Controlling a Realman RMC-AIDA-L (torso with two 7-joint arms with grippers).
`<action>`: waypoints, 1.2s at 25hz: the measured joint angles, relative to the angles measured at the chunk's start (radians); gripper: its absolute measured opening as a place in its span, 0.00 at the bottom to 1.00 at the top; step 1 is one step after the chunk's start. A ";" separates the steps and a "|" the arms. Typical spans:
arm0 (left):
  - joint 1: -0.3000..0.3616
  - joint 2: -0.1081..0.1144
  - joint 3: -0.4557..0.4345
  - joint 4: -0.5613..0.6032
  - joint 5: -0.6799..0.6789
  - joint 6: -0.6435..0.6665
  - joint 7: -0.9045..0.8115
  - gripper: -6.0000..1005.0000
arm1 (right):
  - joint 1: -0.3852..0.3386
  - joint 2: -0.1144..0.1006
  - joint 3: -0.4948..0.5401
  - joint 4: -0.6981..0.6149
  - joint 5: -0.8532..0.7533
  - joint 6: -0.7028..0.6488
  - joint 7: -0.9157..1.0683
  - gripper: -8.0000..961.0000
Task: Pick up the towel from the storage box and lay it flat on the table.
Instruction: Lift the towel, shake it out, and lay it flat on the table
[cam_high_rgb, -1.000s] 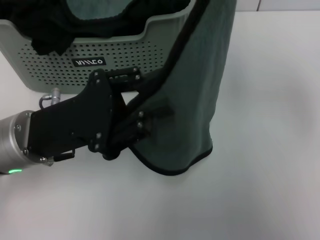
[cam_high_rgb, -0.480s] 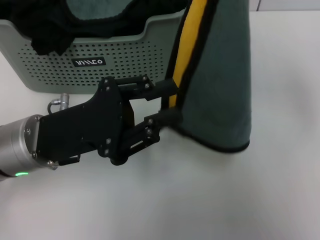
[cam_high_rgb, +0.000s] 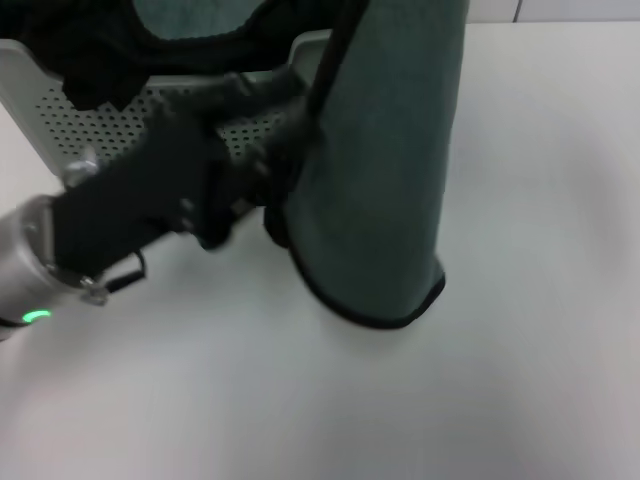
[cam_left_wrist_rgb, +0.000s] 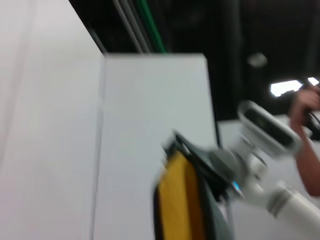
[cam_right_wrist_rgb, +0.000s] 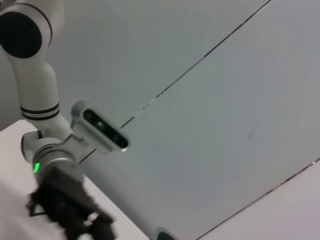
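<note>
White tabletop (cam_high_rgb: 540, 380) underneath everything, with pale wall panels behind in both wrist views.

Find the storage box (cam_high_rgb: 60, 120) at the upper left of the head view, with black fabric (cam_high_rgb: 90, 60) draped over its near rim. Just in front of it, note the left gripper (cam_high_rgb: 265, 175) reaching in at the hanging edge of the towel (cam_high_rgb: 385, 180). Cannot tell from the motion blur whether it is clenched or released. See the towel out of the box, hanging as a tall curtain down the centre of the frame, its piped lower edge at or just above the tabletop. Look to the left wrist view for the right gripper (cam_left_wrist_rgb: 197, 155): jaws apparently clenched on the towel's top, above a yellow face of cloth (cam_left_wrist_rgb: 180, 205). Cannot tell whether that yellow belongs to the towel.

Judged step: spreading the lifted towel before setting it down. To do it well:
- Secure the left-hand edge low down before moving anything else.
- Draw the two grips apart until the cloth is taut, without twisting it.
- Lower the bottom hem first, then drag away from it so the rest unrolls flat.

Mind the box rim and the black fabric close beside the left arm, since a snag there could pull the box along. Use the lower and right parts of the frame, where open white surface offers the most room.
</note>
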 joint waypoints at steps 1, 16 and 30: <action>0.008 0.000 0.001 0.000 -0.035 0.011 0.001 0.34 | 0.000 0.000 -0.001 -0.002 0.000 0.004 0.000 0.02; -0.013 -0.002 0.021 0.005 -0.051 0.065 0.003 0.34 | 0.016 0.023 -0.043 -0.014 0.001 0.015 -0.023 0.02; -0.038 -0.001 0.087 -0.024 0.051 0.057 0.041 0.34 | 0.032 0.037 -0.026 -0.029 0.000 -0.007 -0.040 0.02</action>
